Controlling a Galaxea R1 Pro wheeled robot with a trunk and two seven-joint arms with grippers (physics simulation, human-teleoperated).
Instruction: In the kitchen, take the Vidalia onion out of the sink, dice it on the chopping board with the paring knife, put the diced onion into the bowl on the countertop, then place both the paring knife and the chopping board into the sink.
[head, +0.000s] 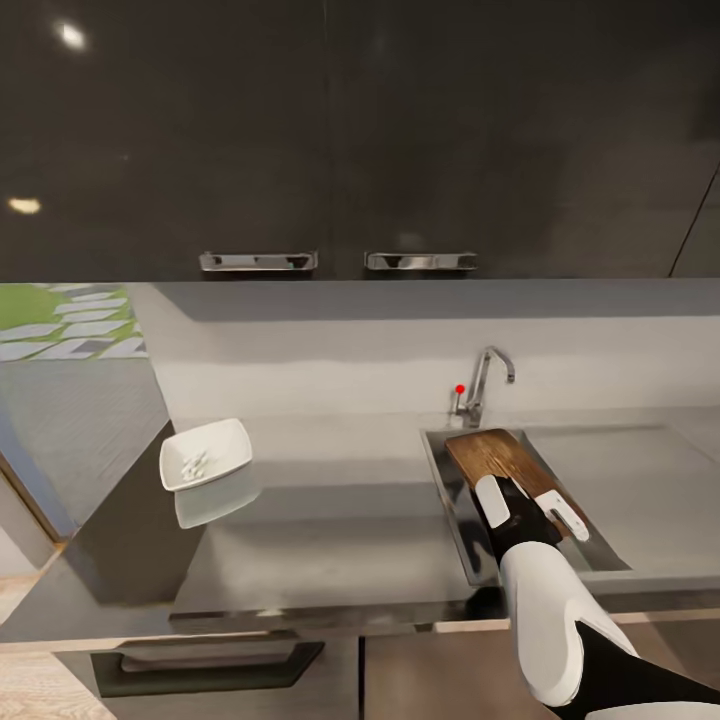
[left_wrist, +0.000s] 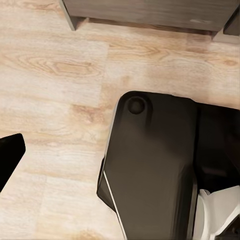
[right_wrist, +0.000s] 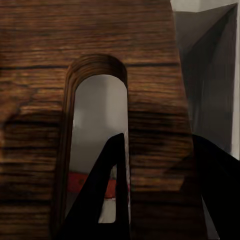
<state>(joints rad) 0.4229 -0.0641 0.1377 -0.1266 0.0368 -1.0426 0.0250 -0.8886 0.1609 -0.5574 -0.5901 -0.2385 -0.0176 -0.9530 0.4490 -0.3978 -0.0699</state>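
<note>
Nearest to you, the right arm is reaching forward over the front edge of the bench (head: 330, 540), and your right hand (head: 530, 505) is sitting at the near end of the chopping board (head: 497, 458), which is lying tilted in the sink (head: 450, 490), its far end up toward the tap (head: 484, 385) and its near end down in the basin. In the right wrist view one dark finger (right_wrist: 100, 200) is poking up through the board's slot hole (right_wrist: 97, 145) while the other is lying along the outside of the board's edge, so the hand is clamped on the wood between the slot and that edge. Through the slot something red-orange (right_wrist: 112, 187) is showing beneath the board; you cannot tell what it is. Farther left along the bench, near its left end, the bowl (head: 206, 454) is sitting upright with small pale pieces (head: 195, 463) lying in it, well apart from the sink. Behind the sink, the tap is standing at the back edge with its red knob (head: 460, 389) just beside it. Your left hand is hanging low over the wooden floor (left_wrist: 55, 75) beside the robot's dark base (left_wrist: 150, 165); one black fingertip (left_wrist: 9, 155) is showing at the picture's edge, and you cannot tell whether that hand is apart or together.
</note>
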